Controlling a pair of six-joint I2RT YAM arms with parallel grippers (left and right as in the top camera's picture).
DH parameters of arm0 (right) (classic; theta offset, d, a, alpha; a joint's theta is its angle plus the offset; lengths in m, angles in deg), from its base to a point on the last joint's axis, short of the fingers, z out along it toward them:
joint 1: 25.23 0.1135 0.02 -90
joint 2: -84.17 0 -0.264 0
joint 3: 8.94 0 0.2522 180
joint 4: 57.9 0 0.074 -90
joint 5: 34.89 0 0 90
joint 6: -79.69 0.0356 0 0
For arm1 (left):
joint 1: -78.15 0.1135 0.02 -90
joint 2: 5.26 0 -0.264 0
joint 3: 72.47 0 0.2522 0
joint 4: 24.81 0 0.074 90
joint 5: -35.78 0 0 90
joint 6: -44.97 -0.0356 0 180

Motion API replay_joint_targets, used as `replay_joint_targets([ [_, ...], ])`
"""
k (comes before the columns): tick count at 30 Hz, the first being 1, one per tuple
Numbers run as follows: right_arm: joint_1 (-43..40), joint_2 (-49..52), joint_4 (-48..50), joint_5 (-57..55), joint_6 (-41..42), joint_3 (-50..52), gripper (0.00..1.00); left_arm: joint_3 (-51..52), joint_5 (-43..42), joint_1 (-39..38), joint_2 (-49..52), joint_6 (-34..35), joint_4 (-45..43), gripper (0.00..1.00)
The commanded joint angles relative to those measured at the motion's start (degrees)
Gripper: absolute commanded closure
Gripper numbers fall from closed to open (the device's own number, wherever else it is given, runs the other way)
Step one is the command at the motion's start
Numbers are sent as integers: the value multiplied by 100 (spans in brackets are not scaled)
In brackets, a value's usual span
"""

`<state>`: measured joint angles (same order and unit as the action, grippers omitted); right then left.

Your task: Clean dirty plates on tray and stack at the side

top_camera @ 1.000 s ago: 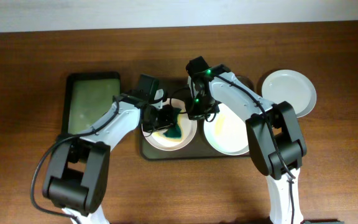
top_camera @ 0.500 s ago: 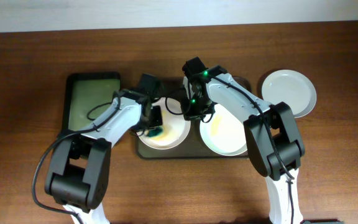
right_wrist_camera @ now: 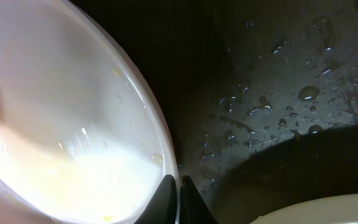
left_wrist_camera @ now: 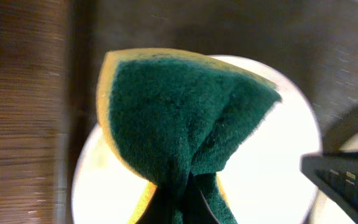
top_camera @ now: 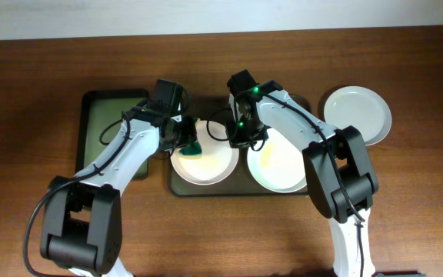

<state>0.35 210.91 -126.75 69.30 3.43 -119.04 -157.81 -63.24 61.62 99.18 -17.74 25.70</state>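
Left gripper (top_camera: 184, 143), clamped on the green sponge (left_wrist_camera: 179, 124), shifts from mid-plate to the far-left rim of the smeared plate (top_camera: 210, 168); right gripper (right_wrist_camera: 179, 185) pinches the opposite rim, steadying it for scrubbing.

The sponge (left_wrist_camera: 179, 118) is coloured dark green over yellow. The plates (top_camera: 358, 113) are white, some smeared yellow. The tray (top_camera: 241, 189) is dark brown.

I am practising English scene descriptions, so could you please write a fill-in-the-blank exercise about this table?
The sponge in the left fingers has a ___ scrubbing face.
___ plates lie on the brown tray.
The third plate lies on the table, to the tray's ___.
The right fingers are shut on a plate's ___.
Missing words: green; Two; right; rim.
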Motion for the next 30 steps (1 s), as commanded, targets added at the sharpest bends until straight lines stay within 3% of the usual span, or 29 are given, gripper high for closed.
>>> replay_joint_targets([
  [1, -48, 39, 26, -221, 26, 46, 96, -48, -651, 2, 74, 46, -57, 100],
  [9, -48, 39, 87, -199, 26, 46, 96, -48, -529, -243, 817, 155, -55, 100],
  [16, -48, 39, 42, -201, 24, 46, 96, -59, 1405, 85, 828, 133, 459, 100],
  [20, -48, 37, 48, -201, 24, 37, 96, -168, 1405, 472, 450, -282, 579, 100],
  [25, -48, -105, 35, -199, 22, -275, 96, -369, 1377, 470, -437, -295, 573, 100],
  [30, -42, -634, -649, -920, -282, -1300, 96, -369, 608, 787, -1451, -247, 577, 100],
])
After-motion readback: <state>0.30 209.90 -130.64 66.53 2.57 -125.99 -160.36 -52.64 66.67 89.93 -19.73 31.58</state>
